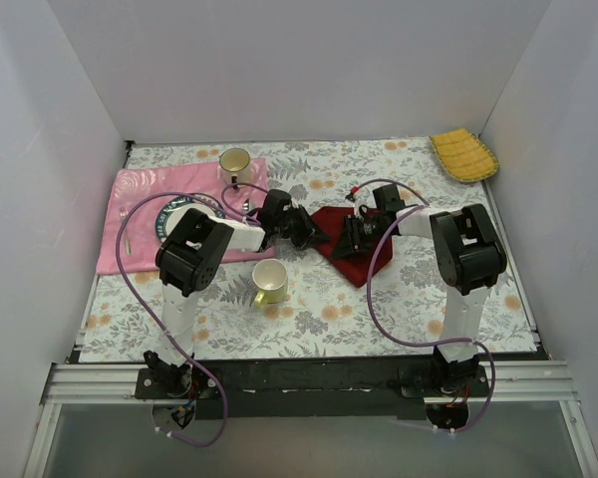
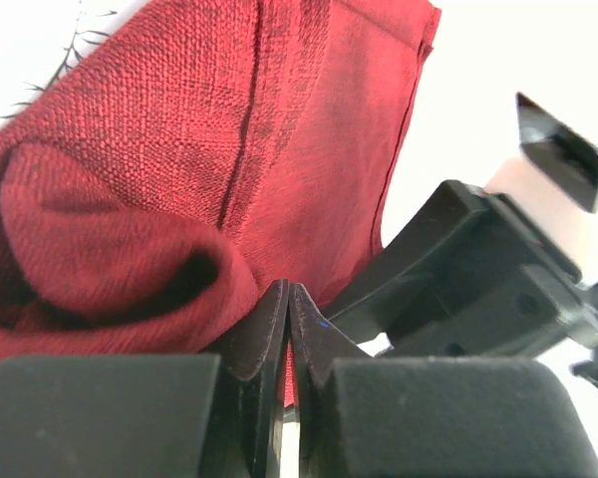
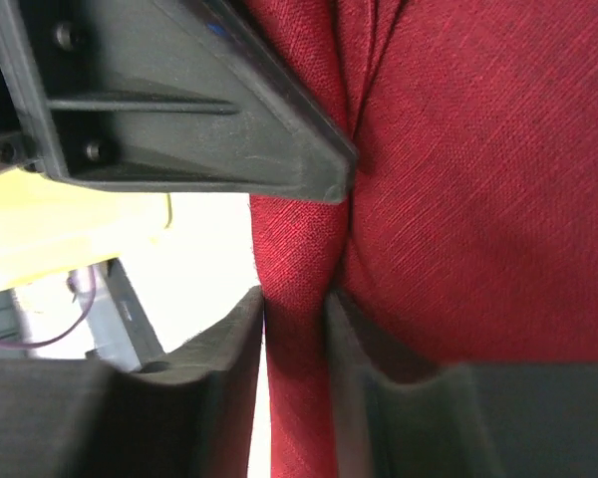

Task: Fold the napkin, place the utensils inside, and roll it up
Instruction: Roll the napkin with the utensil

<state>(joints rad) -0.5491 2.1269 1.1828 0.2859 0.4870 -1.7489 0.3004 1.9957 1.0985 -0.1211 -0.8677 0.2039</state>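
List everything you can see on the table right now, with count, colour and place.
napkin: one, dark red, centre, pinched by left gripper
patterned cloth: one, pink, left side
plate: one, dark-rimmed, on pink cloth, partly under left arm
ribbed cloth: one, yellow, far right corner
metallic cup: one, gold-toned, far edge of pink cloth
yellow-white cup: one, near centre
tablecloth: one, floral, covering table
left gripper: black, shut on napkin
right gripper: black, partly open around napkin

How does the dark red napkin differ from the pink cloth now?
The napkin is plain dark red; the pink cloth is pale and patterned. The napkin is smaller and bunched, pinched by the left hand; the pink cloth lies flat, bearing a plate and a cup. Both are soft cloths.
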